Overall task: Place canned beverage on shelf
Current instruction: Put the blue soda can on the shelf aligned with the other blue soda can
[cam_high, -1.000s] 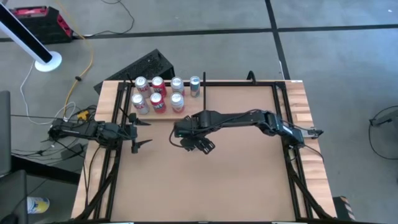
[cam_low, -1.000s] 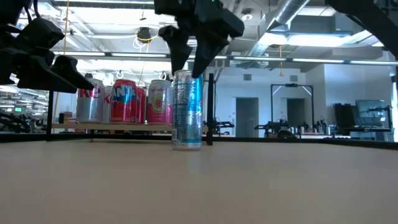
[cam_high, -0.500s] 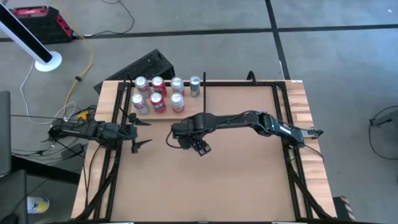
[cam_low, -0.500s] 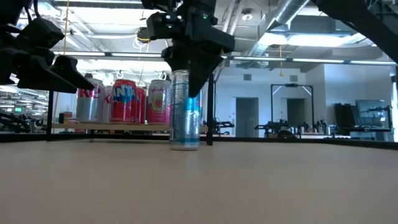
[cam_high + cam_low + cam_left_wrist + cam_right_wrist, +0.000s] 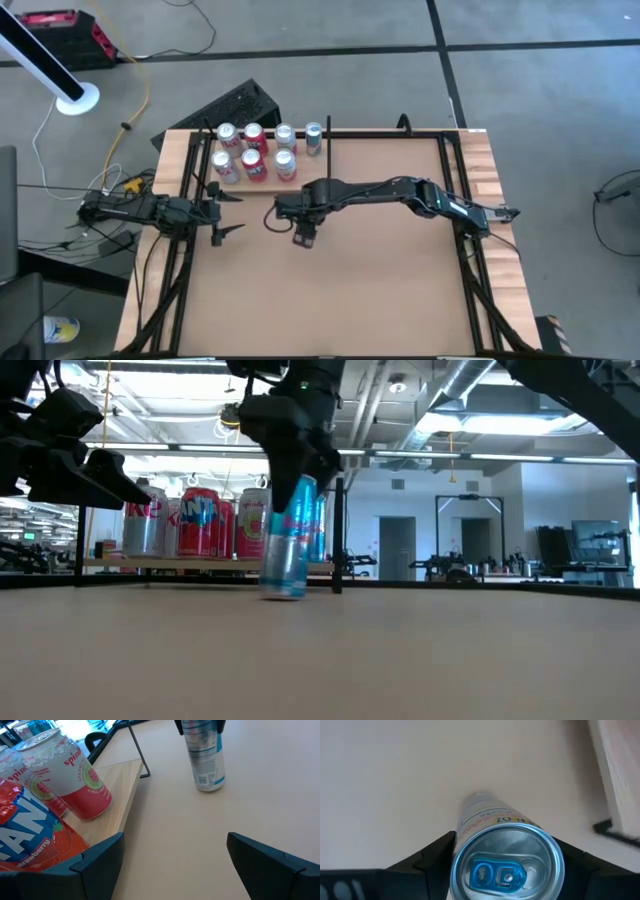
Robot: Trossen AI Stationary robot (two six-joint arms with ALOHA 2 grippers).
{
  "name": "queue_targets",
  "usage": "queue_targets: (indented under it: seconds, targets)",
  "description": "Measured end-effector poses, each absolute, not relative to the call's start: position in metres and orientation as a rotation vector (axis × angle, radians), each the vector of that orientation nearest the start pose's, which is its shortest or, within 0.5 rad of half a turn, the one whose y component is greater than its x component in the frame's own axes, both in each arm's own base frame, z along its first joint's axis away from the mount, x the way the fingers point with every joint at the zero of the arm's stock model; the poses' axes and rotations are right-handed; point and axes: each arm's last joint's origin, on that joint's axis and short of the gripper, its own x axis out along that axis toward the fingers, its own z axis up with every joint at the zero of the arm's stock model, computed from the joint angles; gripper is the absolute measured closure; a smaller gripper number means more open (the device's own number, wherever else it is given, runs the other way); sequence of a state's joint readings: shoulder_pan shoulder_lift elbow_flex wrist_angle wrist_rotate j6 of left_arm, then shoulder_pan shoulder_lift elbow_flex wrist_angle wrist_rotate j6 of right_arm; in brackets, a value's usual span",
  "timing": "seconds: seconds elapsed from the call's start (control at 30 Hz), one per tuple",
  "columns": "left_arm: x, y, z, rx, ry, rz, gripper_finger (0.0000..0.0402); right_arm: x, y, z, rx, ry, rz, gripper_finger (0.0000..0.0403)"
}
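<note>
A slim silver-and-blue can [image 5: 285, 540] stands tilted on the brown tabletop near the middle, also shown in the left wrist view [image 5: 205, 755]. My right gripper [image 5: 298, 468] [image 5: 505, 842] reaches down over its top and is shut on it; in the high view the gripper [image 5: 297, 212] hides the can. The pale wood shelf [image 5: 122, 780] [image 5: 300, 180] lies at the far left and carries several cans [image 5: 250, 150] standing on their bases. My left gripper [image 5: 225, 210] [image 5: 180, 865] waits open at the table's left, pointing right across the tabletop. My right gripper pinches the can's upper wall just below the rim [image 5: 462, 845] between its two fingers [image 5: 432, 862], one on each side. The fingers come from above, pointing down along the can. The can leans in the hold with its bottom edge [image 5: 283, 594] on the tabletop.
Another slim can [image 5: 314, 136] stands by the thin black upright [image 5: 328, 140] at the shelf's right end. Black rails [image 5: 455, 190] frame the tabletop. Bare brown board [image 5: 350, 290] stretches toward the near edge.
My right gripper has rolled about its own axis, sunk a little over the can's top and closed in on it. The can, upright before, now leans, its bottom shifted toward the table's left while its top stayed.
</note>
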State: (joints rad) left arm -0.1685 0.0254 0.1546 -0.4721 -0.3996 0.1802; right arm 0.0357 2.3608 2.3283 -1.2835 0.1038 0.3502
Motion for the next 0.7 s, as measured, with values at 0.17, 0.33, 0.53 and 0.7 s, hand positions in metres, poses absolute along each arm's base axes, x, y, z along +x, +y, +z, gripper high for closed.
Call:
queue_targets:
  seconds: [0.17,0.33,0.53,0.7]
  targets:
    - [0.081,-0.0024,0.1694,0.274,0.35,0.198,0.0065,0.482,0.0127,0.2489,0.467,1.204,-0.464,0.0119]
    - [0.081,-0.0024,0.1694,0.274,0.35,0.198,0.0065,0.4846,0.0117,0.2501,0.492,1.172,-0.47,0.0113]
    - [0.081,-0.0023,0.1694,0.274,0.35,0.199,0.0065,0.4855,0.0085,0.2508,0.5,1.159,-0.473,0.0098]
    - [0.081,-0.0024,0.1694,0.274,0.35,0.199,0.0065,0.4887,0.008,0.2531,0.511,1.12,-0.459,0.008]
